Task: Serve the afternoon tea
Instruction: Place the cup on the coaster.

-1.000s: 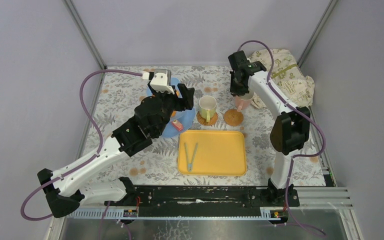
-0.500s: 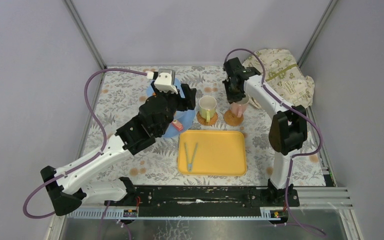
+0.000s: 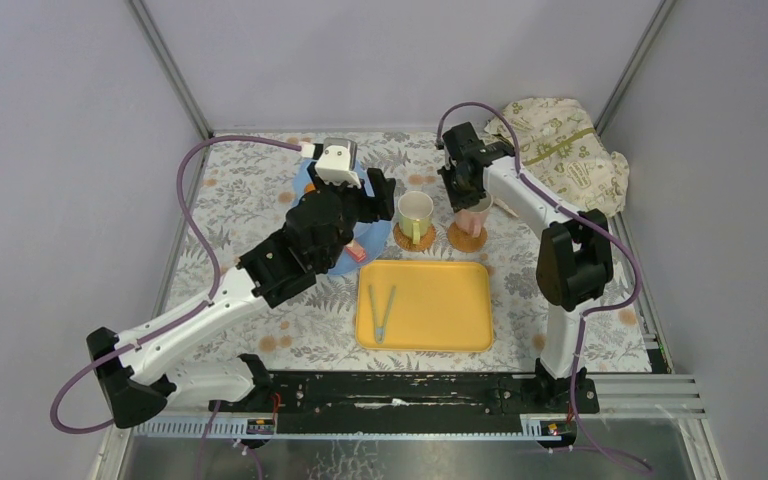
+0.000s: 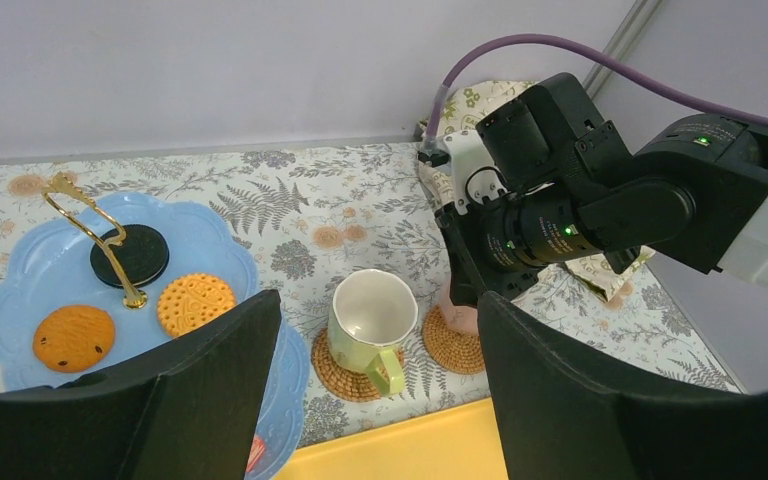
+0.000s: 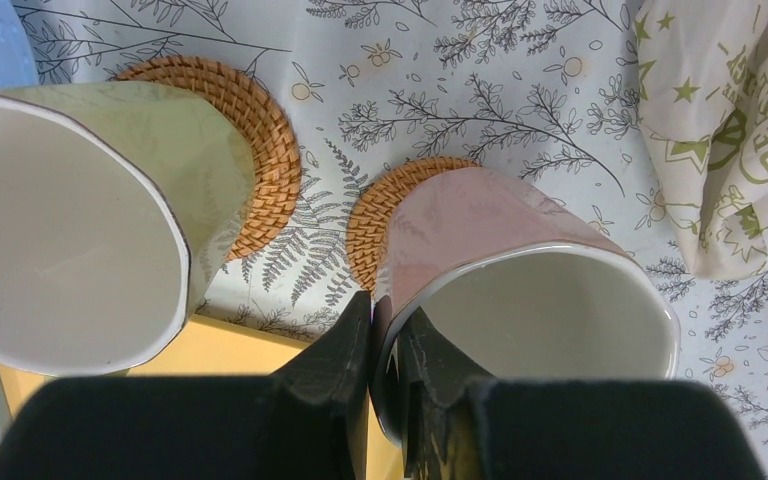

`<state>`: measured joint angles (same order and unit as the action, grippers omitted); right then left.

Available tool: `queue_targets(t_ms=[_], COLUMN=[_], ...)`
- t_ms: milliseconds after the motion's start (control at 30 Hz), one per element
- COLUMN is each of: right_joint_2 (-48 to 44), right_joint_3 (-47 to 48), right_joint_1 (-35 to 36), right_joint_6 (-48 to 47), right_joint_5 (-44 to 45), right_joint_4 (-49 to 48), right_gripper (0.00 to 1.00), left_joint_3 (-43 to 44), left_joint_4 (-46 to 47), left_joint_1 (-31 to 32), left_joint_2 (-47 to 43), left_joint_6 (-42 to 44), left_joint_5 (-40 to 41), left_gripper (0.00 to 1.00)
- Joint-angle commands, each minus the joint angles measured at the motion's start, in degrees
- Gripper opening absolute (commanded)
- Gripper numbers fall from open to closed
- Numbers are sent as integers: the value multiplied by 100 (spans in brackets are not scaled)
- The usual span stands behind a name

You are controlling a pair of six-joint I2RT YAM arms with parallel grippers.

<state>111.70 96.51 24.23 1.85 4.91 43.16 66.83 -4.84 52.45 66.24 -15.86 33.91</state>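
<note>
Pink cup (image 5: 520,270) moved over coaster (image 5: 390,215); fingers (image 5: 335,370) pinch rim.

The pink cup (image 5: 480,220) and the pale green cup (image 5: 160,130) are white inside, and the coasters (image 5: 260,130) are woven brown. The stand (image 4: 20,260) is light blue, the tray (image 3: 440,300) plain yellow, and the tablecloth (image 3: 245,190) pale with grey ferns and orange blossoms.

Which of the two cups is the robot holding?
The pink cup: the right gripper pinches its rim. The green cup stands untouched on its coaster.
</note>
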Motion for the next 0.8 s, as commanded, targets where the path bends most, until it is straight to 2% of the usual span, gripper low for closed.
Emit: queue_targets(t_ms=[0,767], right_joint_2=[-489,-663], right_joint_3=[-23,-579], right_joint_1=[62,142], right_joint_6=[-173,-29], right_joint_5=[59,80], right_joint_4=[-280,-623], right_gripper=[0,0], left_joint_3=[199,204], left_joint_4=[80,53], left_joint_1=[-25,-26], left_joint_2=[52,82], left_joint_6=[48,-23], left_joint_5=[106,68], left_gripper=[80,80])
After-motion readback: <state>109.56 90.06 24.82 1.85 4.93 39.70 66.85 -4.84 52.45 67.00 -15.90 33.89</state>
